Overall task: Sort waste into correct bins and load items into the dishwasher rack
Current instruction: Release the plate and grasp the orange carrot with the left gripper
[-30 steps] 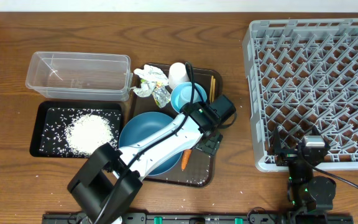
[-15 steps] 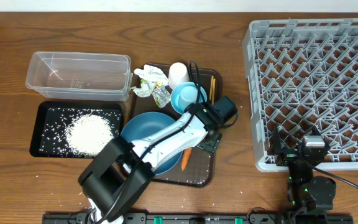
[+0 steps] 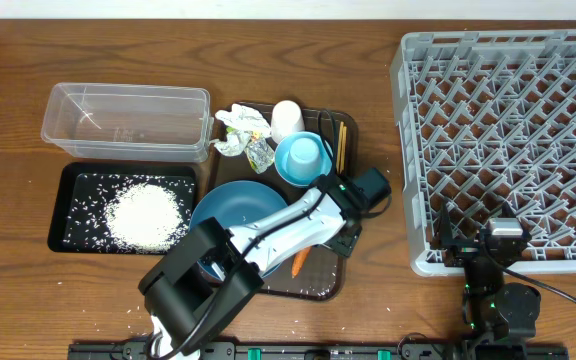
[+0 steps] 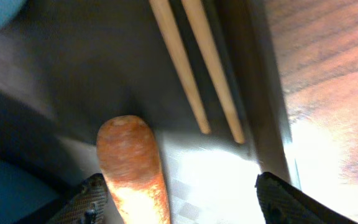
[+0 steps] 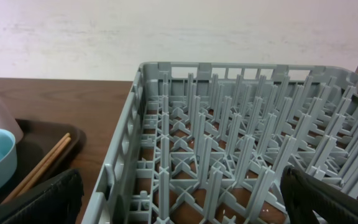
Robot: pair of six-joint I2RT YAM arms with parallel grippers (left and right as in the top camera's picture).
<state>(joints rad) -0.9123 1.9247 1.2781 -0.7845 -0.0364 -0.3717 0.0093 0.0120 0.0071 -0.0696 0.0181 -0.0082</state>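
Left of the brown serving tray (image 3: 325, 278), the black bin (image 3: 58, 240) holds the rice (image 3: 146, 212); the clear tub (image 3: 128, 120) is empty. On the tray, the left pincer (image 4: 185, 202) has lowered onto the carrot (image 4: 132, 168). Its fingers are apart, with the carrot just inside one and the chopsticks (image 4: 194, 74) beyond. The carrot looks next for gripping. Right of the tray, the right pincer (image 5: 182, 205) rests apart by the dishwasher rack (image 3: 508, 130).
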